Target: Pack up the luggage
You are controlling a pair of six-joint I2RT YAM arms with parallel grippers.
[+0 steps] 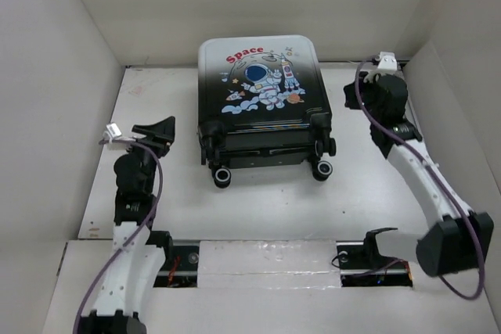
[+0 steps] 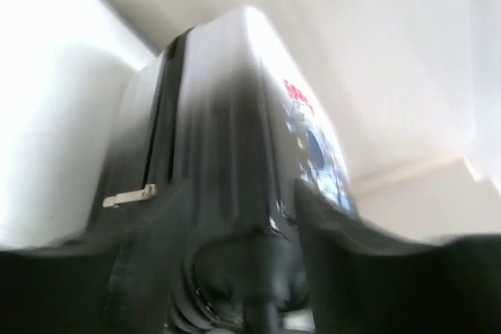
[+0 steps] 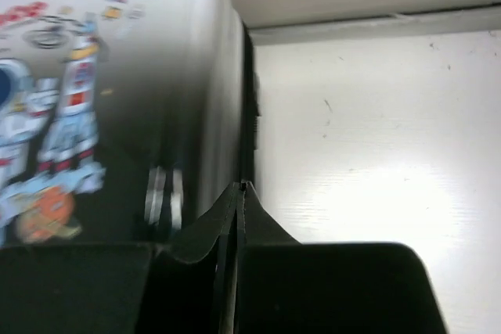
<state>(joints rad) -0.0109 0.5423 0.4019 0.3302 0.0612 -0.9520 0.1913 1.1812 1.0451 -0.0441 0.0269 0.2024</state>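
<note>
The small hard-shell suitcase (image 1: 262, 111), white fading to black, lies shut and flat at the back of the pale bench (image 1: 368, 193). Its wheels (image 1: 222, 177) face the arms and its inside is hidden. The left wrist view is smeared and dark along the bottom. The left claw (image 1: 159, 132) stands partly wide and empty, just left of the wheeled end. The right claw (image 3: 240, 192) is pinched together on nothing, its tip close by the case's right edge. Whether it touches I cannot tell. Red "Space" reads clearly above a cartoon astronaut (image 1: 262, 80).

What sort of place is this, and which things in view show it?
Probably a robot lab cell: white table boxed in by plain panels, left arm and right arm mounted at its near edge, one suitcase.
</note>
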